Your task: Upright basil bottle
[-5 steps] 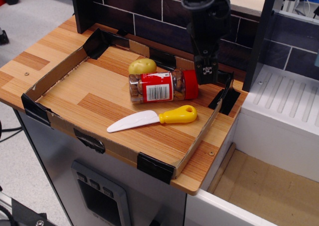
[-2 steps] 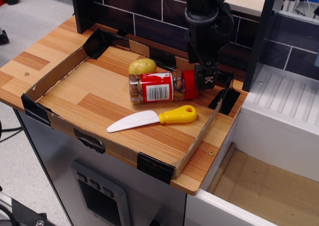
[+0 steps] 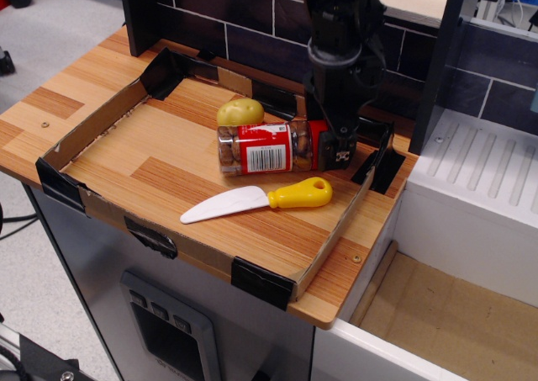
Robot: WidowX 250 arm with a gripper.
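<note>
Toward the right half of the worktop, inside a shallow cardboard tray (image 3: 101,120) with black tape at its corners, several things lie close together. A yellowish potato (image 3: 239,111) rests just behind the basil bottle (image 3: 265,147), touching or nearly touching its far side. A white knife with a yellow handle (image 3: 261,200) lies in front of the bottle, a little apart from it, blade pointing to the left edge and handle to the right. At the tray's right rear corner a flap of black tape (image 3: 382,158) stands up just beside the arm.

The worktop (image 3: 59,95) is light wood in plank pattern, set on a grey cabinet. Behind its rear edge rises a dark brick-pattern wall (image 3: 244,28); past the right edge sits a white ribbed unit (image 3: 479,166), and a brown floor panel shows lower right.

The basil bottle lies on its side, roughly parallel to the rear edge, red cap to the right and clear base to the left, barcode label facing up and forward. The black gripper (image 3: 332,145) comes down from above at the cap end, its fingers reaching around the red cap. Whether they press on the cap or only straddle it cannot be told from this angle.
</note>
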